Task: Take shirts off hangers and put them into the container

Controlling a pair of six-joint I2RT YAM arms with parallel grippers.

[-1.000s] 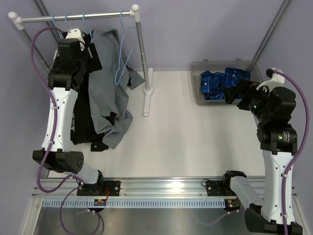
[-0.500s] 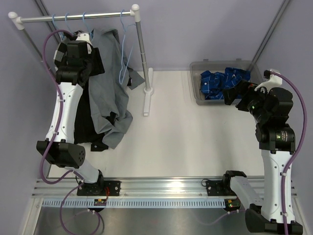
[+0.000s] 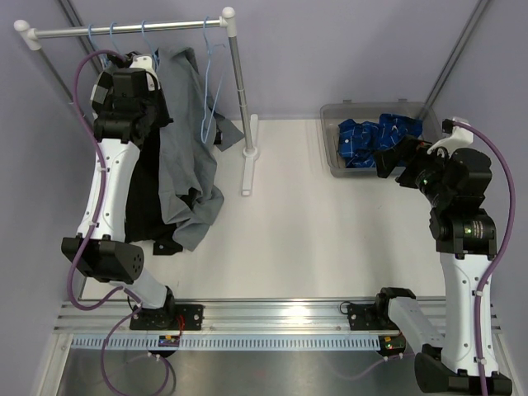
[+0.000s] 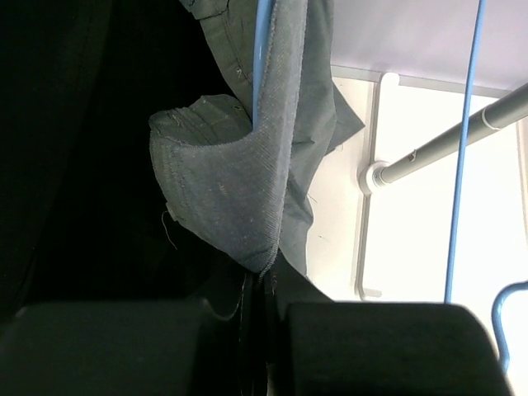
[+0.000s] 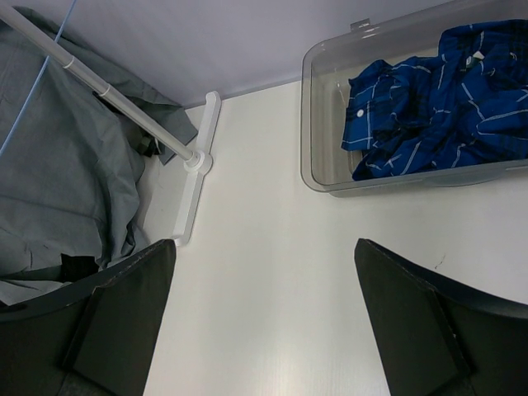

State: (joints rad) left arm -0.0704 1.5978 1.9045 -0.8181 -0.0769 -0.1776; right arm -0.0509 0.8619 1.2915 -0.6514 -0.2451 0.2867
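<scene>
Grey shirt (image 3: 186, 140) hangs on a light-blue hanger (image 3: 208, 99) at the rail (image 3: 124, 30), a fold of its cloth pinched in the tightly closed left hand (image 4: 266, 309). A black shirt (image 3: 144, 198) hangs beside it. One blue plaid shirt (image 3: 375, 140) lies in the container (image 3: 328, 115), so most work remains. The right hand (image 5: 264, 280) gapes empty nearby. The rail's post (image 3: 239, 99) crowds the left arm, and the worktop (image 3: 330, 239) beyond gives room.

Silver white-capped rail (image 3: 173, 25) on upright post; white table (image 3: 330, 239).
</scene>
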